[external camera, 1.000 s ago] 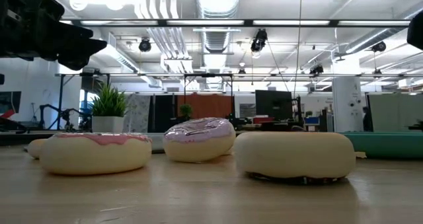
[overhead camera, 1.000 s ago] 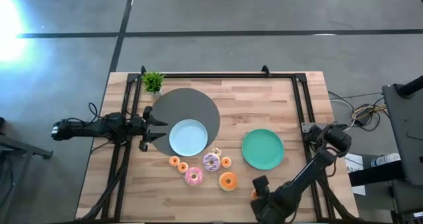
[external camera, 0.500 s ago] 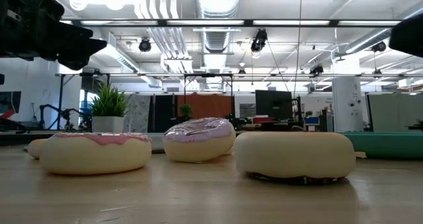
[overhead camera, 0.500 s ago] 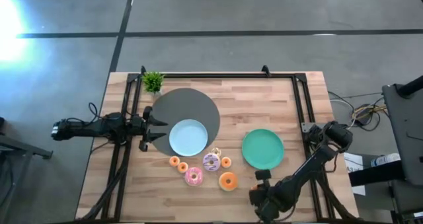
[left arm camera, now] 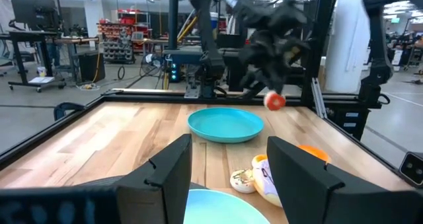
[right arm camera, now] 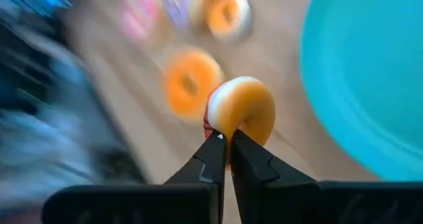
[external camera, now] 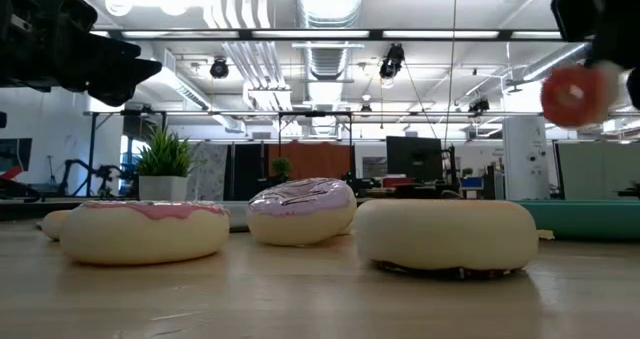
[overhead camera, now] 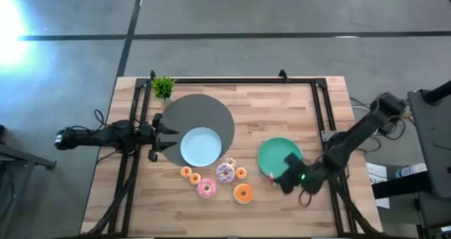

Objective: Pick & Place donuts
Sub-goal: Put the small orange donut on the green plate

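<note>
My right gripper (overhead camera: 275, 177) is shut on a small red-frosted donut (right arm camera: 241, 112) and holds it in the air by the near edge of the green plate (overhead camera: 280, 156). In the low view the donut (external camera: 572, 94) shows high above the table. Several other donuts lie on the wood between the plates: pink (overhead camera: 206, 188), lilac (overhead camera: 225, 172), orange (overhead camera: 243, 193) and small orange ones (overhead camera: 186, 172). My left gripper (overhead camera: 163, 137) waits open at the left rim of the light-blue plate (overhead camera: 201, 146). My right gripper pinches the donut's ring (right arm camera: 231, 133) at one spot between its two fingertips (right arm camera: 213, 159), which stand nearly together. The fingers come from the table's right, slanting down. The donut stands on edge beyond the tips, red frosting to one side, lifted clear of the table.
A grey round mat (overhead camera: 211, 112) lies under the light-blue plate. A small potted plant (overhead camera: 163, 87) stands at the far left corner. Black frame rails (overhead camera: 317, 105) run along the table's left, right and far sides.
My right gripper has shut on the red donut near the table's near edge. It has then lifted it clear and swung toward the far edge, up to the green plate. The other donuts and my left arm have stayed put.
</note>
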`<state>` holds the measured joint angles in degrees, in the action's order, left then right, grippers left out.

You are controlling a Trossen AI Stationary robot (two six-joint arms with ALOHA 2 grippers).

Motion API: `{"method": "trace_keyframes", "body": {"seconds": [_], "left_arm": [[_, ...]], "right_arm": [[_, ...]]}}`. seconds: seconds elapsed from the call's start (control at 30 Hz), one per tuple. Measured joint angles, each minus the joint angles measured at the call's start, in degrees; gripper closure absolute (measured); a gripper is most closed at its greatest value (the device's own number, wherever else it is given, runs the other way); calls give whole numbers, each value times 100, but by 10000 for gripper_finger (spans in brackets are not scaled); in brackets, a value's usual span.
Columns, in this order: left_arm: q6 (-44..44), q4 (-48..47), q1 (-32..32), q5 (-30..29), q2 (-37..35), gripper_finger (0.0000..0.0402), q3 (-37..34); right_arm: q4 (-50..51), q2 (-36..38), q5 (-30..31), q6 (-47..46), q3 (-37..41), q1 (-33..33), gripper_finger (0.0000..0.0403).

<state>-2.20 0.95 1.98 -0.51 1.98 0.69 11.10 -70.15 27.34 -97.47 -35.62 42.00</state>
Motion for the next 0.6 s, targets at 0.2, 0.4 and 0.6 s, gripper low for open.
{"method": "trace_keyframes", "body": {"seconds": [0.2,0.4,0.6], "left_arm": [[0,-2,-1,2,0,230,0],[1,-4,0,2,0,230,0],[-1914,1001,11,-48,-2,230,-4]], "right_arm": [[-1058,991,1210,-1056,1244,-11,391],[-1067,1356,1683,-1617,1602,-9,390],[-998,1415,1847,-1461,1454,-17,390]]}}
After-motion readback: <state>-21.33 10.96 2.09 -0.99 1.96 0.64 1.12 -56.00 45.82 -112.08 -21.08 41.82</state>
